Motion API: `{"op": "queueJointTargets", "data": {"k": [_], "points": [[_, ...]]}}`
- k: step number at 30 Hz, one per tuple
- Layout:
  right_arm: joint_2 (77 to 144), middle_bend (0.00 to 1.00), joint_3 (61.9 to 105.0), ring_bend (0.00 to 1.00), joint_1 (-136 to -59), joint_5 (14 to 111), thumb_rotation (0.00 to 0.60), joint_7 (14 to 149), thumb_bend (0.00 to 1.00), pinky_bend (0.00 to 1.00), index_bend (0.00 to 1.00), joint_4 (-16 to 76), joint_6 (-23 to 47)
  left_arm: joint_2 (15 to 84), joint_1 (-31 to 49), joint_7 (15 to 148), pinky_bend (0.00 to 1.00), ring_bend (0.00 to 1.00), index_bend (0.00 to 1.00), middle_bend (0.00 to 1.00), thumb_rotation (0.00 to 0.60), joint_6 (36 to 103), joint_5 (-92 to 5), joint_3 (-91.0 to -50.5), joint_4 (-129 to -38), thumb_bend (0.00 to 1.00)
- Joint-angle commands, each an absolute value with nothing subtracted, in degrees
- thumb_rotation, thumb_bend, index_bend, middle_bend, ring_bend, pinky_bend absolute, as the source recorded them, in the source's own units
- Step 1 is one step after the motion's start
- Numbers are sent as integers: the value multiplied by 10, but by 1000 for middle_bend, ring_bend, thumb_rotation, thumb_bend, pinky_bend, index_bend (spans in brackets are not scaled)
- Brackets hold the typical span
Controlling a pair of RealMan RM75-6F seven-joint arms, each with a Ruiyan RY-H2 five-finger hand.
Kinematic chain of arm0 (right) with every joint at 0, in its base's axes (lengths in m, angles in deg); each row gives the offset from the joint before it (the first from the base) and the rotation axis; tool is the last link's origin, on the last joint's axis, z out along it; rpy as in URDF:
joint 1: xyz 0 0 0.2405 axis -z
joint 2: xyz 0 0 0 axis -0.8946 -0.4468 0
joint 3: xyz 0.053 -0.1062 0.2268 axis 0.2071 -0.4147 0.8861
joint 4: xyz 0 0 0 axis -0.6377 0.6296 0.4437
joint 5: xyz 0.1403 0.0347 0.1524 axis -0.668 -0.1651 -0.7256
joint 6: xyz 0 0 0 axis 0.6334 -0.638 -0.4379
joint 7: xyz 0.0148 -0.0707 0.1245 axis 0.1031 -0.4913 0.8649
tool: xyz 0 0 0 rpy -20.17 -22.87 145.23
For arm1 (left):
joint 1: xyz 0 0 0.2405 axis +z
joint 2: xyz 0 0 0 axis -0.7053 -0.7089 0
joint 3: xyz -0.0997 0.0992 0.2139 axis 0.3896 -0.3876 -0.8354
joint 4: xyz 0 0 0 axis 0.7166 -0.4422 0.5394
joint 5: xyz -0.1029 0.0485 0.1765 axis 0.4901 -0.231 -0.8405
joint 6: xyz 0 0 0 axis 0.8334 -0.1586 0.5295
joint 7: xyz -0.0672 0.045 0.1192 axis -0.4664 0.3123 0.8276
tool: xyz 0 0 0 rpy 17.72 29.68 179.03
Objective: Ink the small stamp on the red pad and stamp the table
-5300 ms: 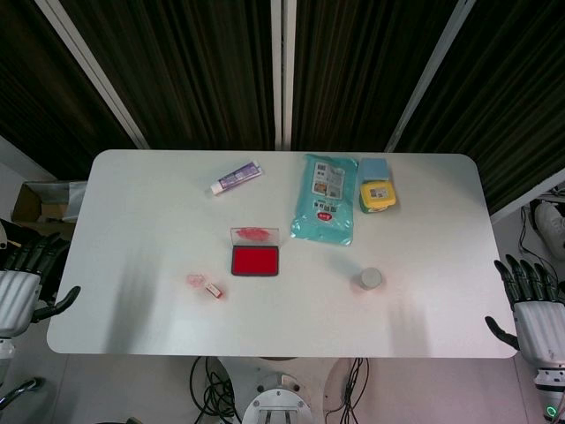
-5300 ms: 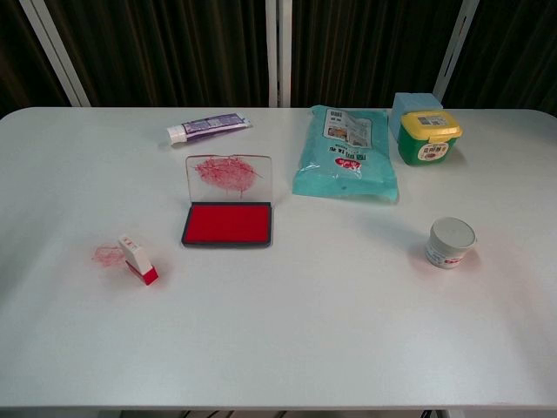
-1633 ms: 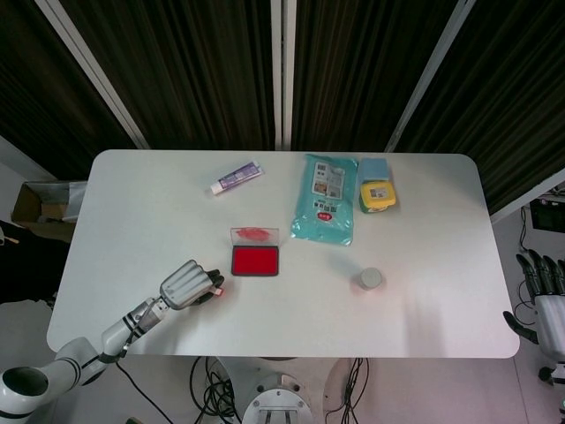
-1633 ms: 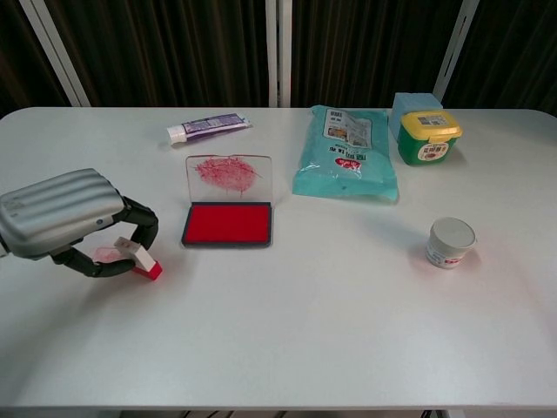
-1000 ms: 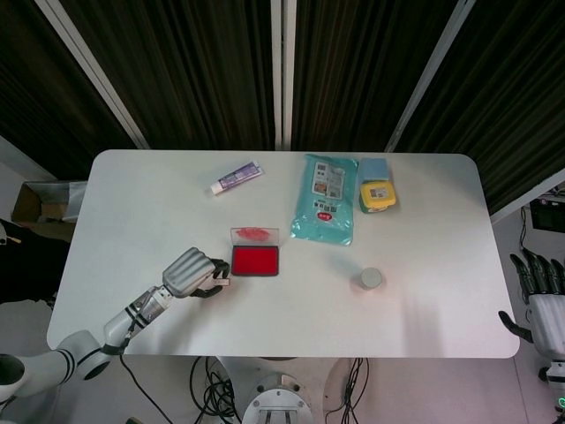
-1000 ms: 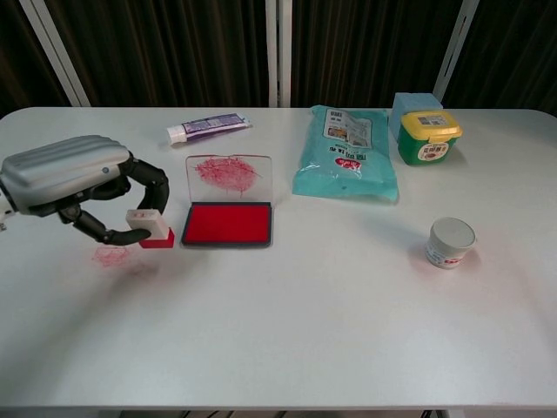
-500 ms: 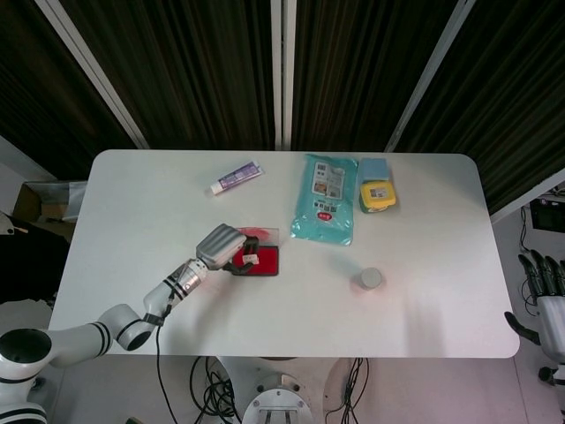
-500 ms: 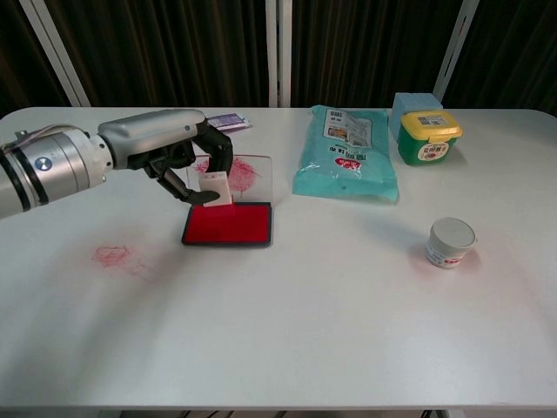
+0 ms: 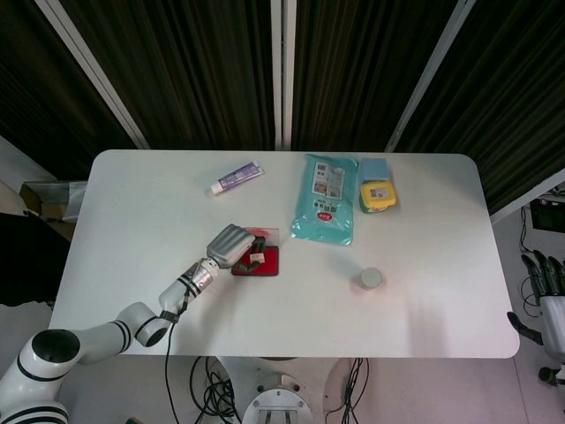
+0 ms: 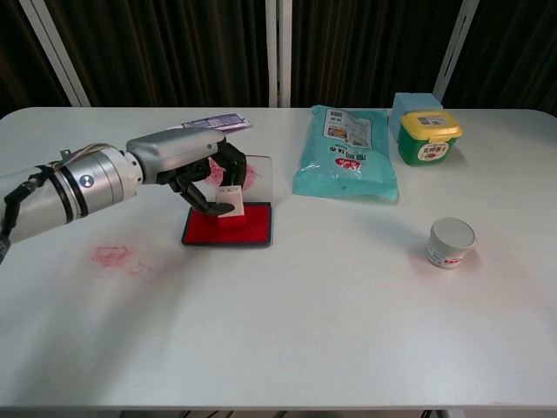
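While its lower end presses the red pad (image 10: 228, 223), the small stamp (image 10: 231, 203) sits pinched in the left robot hand (image 10: 193, 170), its top in view. At 4 o'clock, off the table (image 9: 424, 291), the right robot hand (image 9: 551, 296) is cropped; grip unclear.

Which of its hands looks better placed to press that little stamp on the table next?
Left: the left hand holds the small stamp on the red pad; the right hand hangs off the table's edge.

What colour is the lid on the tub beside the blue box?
Yellow; the tub's lid shows best in the chest view.
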State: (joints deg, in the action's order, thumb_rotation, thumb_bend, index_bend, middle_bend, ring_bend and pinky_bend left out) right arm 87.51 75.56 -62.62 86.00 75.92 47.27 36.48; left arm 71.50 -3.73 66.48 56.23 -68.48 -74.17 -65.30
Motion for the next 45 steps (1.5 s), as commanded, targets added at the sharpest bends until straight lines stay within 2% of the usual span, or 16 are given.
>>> {"op": "queueJointTargets", "data": {"k": [1, 18, 21, 26, 32, 37, 45], "points": [[875, 0, 756, 0, -626, 858, 600, 760, 101, 0, 0, 472, 363, 722, -39, 665, 1000, 988, 639, 650, 600, 558, -683, -744, -642, 406], [877, 0, 755, 0, -627, 858, 600, 760, 102, 0, 0, 469, 360, 739, -40, 649, 1000, 988, 641, 653, 600, 551, -679, -750, -612, 408], [876, 0, 756, 0, -626, 858, 600, 763, 101, 0, 0, 470, 362, 715, -33, 649, 1000, 988, 642, 653, 600, 573, -682, -747, -640, 408], [875, 0, 758, 0, -624, 853, 600, 772, 101, 0, 0, 464, 364, 632, 13, 673, 1000, 988, 653, 663, 600, 630, -679, -755, -736, 415], [877, 0, 758, 0, -626, 853, 600, 780, 103, 0, 0, 455, 359, 545, 84, 674, 1000, 988, 649, 661, 600, 694, -692, -798, -811, 412], [879, 0, 757, 0, -630, 860, 600, 771, 102, 0, 0, 460, 358, 540, 132, 651, 1000, 988, 644, 660, 600, 729, -710, -836, -784, 401], [881, 0, 755, 0, -634, 866, 600, 753, 103, 0, 0, 473, 354, 587, 166, 617, 1000, 988, 634, 650, 600, 749, -721, -847, -707, 398]]}}
